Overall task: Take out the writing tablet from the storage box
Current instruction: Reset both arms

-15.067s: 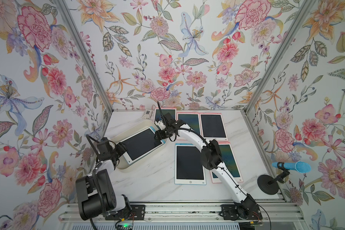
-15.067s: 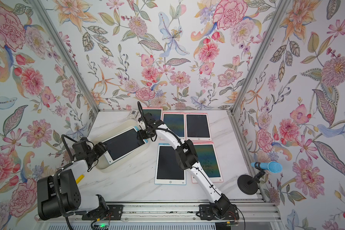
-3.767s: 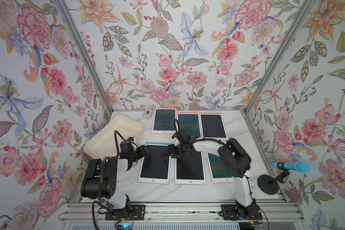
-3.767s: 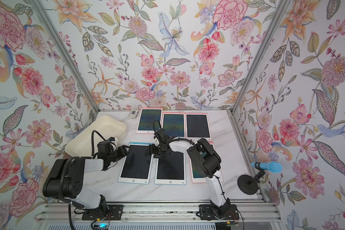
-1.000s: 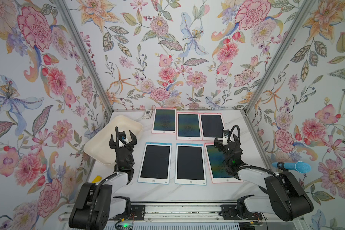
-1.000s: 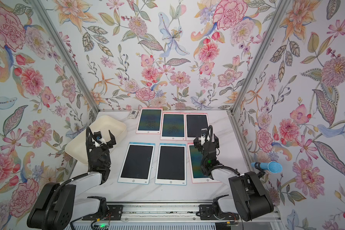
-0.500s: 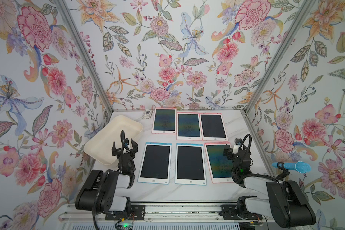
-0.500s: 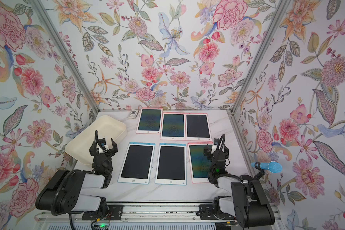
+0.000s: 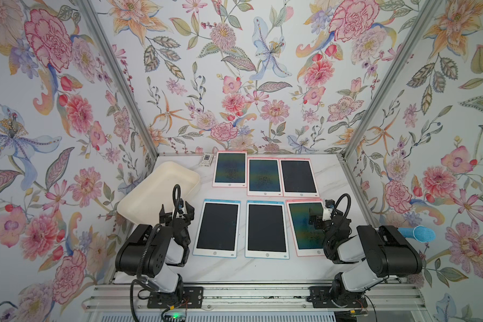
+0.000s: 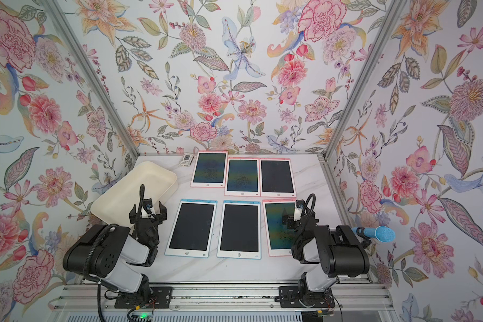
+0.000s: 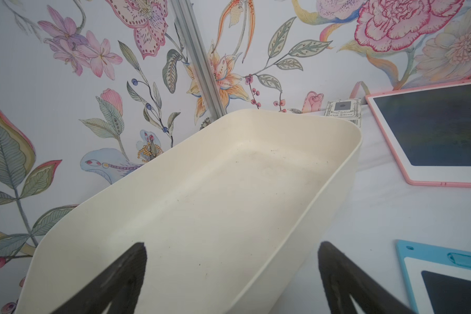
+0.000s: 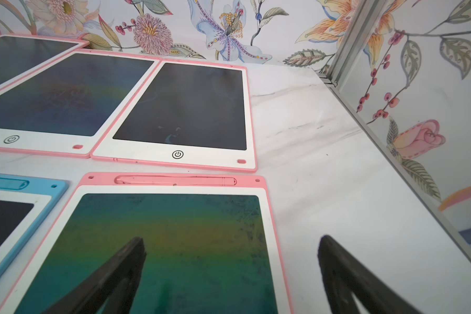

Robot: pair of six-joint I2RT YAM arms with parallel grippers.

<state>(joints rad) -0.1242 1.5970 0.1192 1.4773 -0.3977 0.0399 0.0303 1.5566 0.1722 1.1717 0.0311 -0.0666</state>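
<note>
The storage box [image 9: 156,189] [image 10: 131,189], cream-white and shallow, lies at an angle at the table's left and holds nothing; its bare floor [image 11: 201,204] fills the left wrist view. Several writing tablets lie flat in two rows of three. The near row has a blue-framed tablet [image 9: 217,227], a second blue-framed one [image 9: 267,228] and a pink-framed one [image 9: 304,225] [image 12: 172,244]. My left gripper [image 9: 176,209] [image 10: 148,212] [image 11: 232,252] hangs open over the box's near right corner. My right gripper [image 9: 325,216] [image 10: 296,216] [image 12: 230,244] hangs open over the pink tablet's right edge. Neither holds anything.
A small card with a dark square [image 9: 207,160] lies at the back by the wall. A blue microphone on a stand [image 9: 418,233] sits at the table's right edge. Floral walls close the table on three sides; a metal rail [image 9: 248,295] runs along the front.
The right arm has drawn back to the right, and both grippers have opened wider. Longer ago a tablet lay in the box; it now lies at the near row's left.
</note>
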